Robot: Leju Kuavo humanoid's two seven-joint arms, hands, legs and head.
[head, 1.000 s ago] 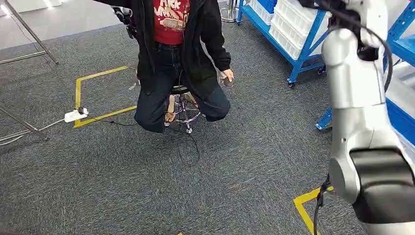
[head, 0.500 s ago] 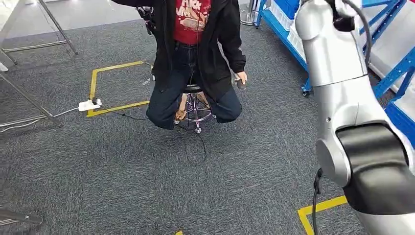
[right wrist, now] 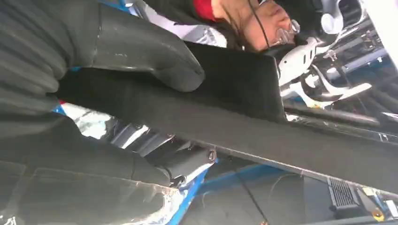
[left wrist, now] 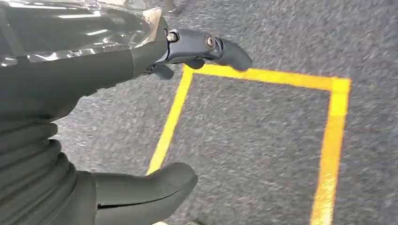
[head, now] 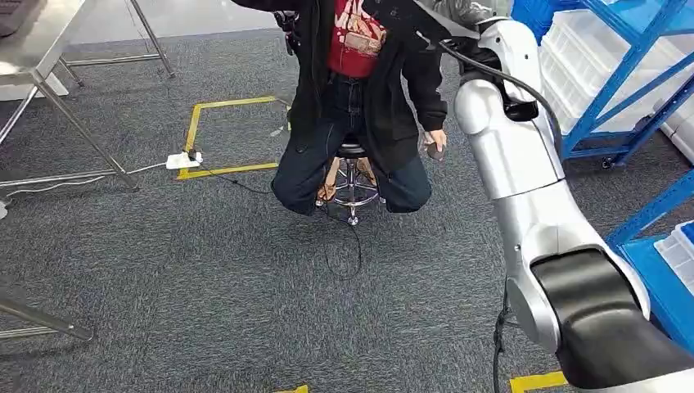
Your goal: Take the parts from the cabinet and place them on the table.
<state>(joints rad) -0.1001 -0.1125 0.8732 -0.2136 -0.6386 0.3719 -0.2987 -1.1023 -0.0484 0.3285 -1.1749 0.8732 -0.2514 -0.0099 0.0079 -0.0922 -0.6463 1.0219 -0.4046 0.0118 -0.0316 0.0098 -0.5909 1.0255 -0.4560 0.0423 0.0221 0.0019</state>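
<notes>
Part [right wrist: 244, 122] — flat, black — in right hand [right wrist: 141, 65].

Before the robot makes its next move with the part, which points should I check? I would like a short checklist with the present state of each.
1. Right hand holds the dark flat part: ok, the thumb presses on it.
2. Left hand free: ok, it holds nothing, above the carpet.
3. Distance from the person: not ok, seated on a stool close to the raised right arm.
4. Steel table in sight: ok, far left; space on top: cannot tell.
5. Floor: not ok, power strip and cable lie there.
</notes>
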